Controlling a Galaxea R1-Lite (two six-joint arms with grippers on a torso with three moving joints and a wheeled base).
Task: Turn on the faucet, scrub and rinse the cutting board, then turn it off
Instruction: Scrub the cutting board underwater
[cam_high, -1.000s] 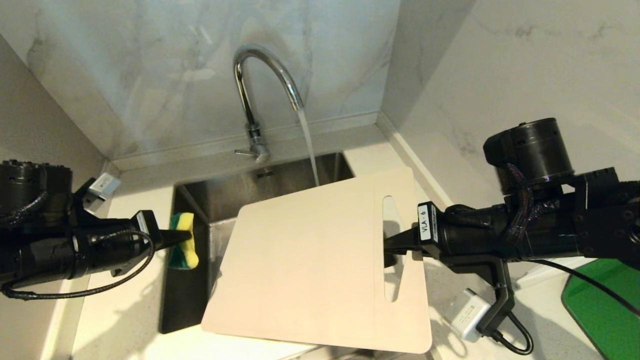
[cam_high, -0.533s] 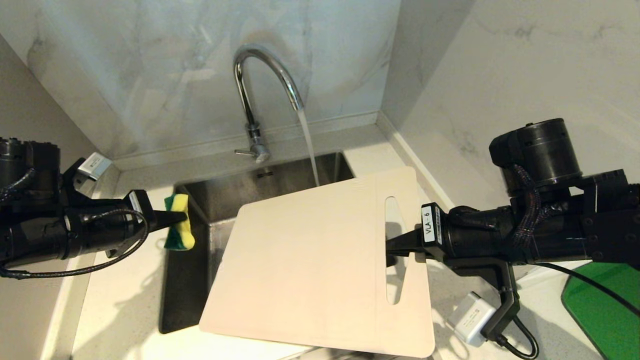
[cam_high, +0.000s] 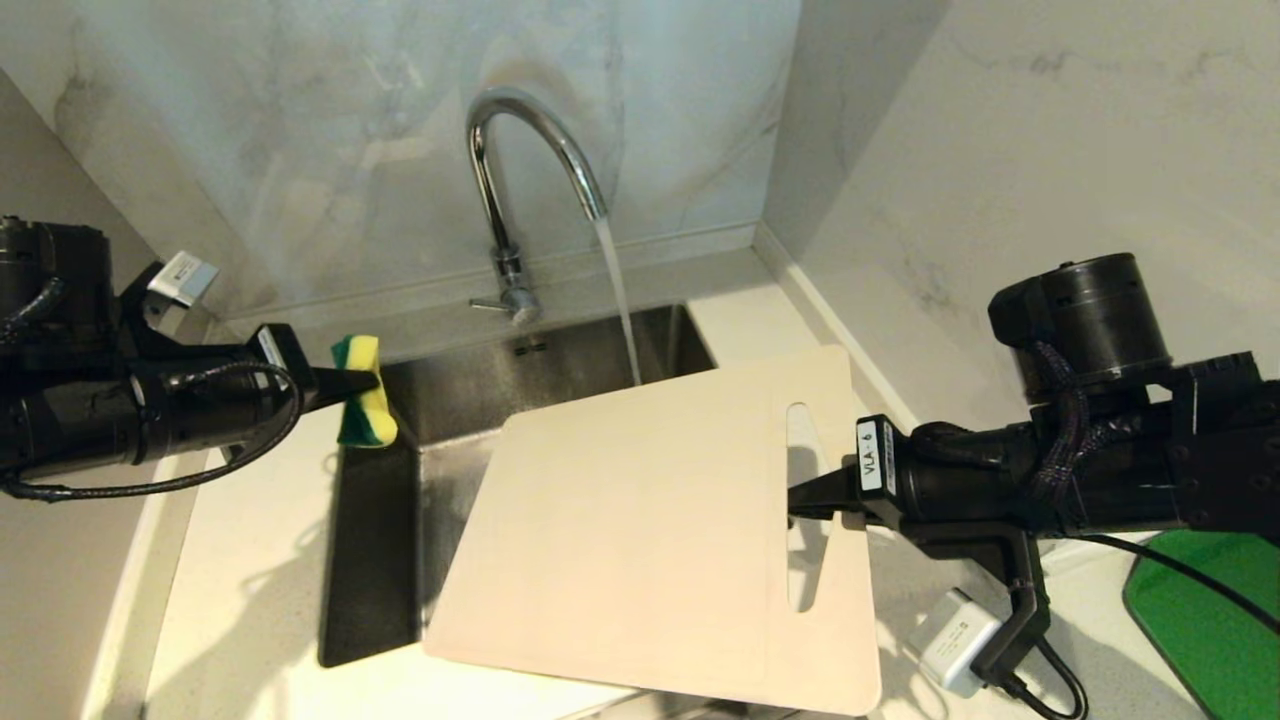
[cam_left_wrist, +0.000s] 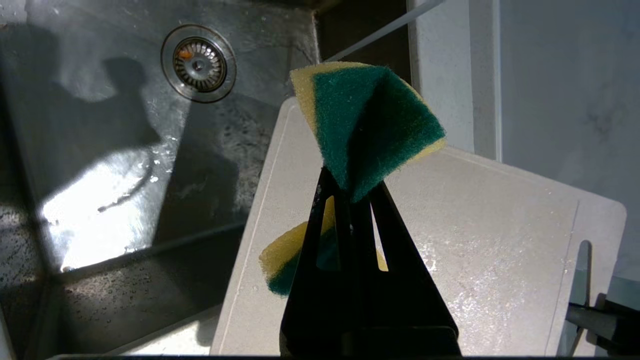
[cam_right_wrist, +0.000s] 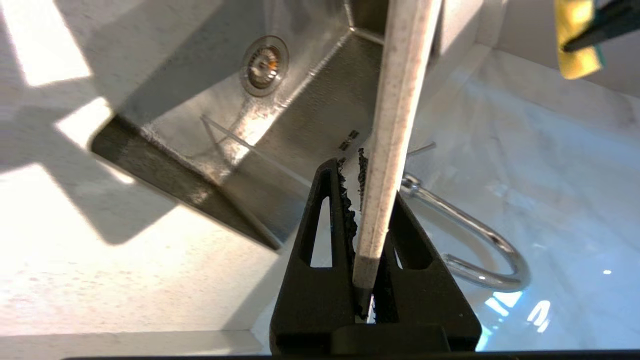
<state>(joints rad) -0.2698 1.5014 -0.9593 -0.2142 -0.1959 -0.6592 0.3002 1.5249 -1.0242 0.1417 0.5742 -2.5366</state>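
— Cutting board (cam_high: 640, 540), location? Large thin beige-cream rectangle, rounded corners, long handle slot near one short end.

— Held in the air over the stainless steel sink (cam_high: 460, 390), tilted, covering most of the basin in the head view. Slotted end points toward the robot's right. Far edge sits just under the water stream (cam_high: 620, 300) falling from the tall chrome gooseneck faucet (cam_high: 520, 170).

— Surroundings, obstructions?

— Faucet rises behind the sink against a pale marble-look wall; its small side lever (cam_high: 490, 305) sticks out at the base. Round drain strainer (cam_left_wrist: 198, 62) shows on the sink floor, uncovered. White speckled countertop (cam_high: 240, 590) around the basin. Dark green mat (cam_high: 1210, 620) at the far right edge, well apart from the board.

— Board relative to the grippers?

— Right gripper (cam_high: 800, 497) comes in slanting down from the right, fingers clamped on the board's edge at the slot; right wrist view shows the board edge-on between the jaws. Left gripper (cam_high: 372, 381) is off the board's left side, above the sink's left rim, not touching the board.

— Left gripper's state?

— Pinched tight on a yellow sponge with green scrub pad (cam_high: 362, 392), squeezed into a fold. Arm extends slanting down from the left.
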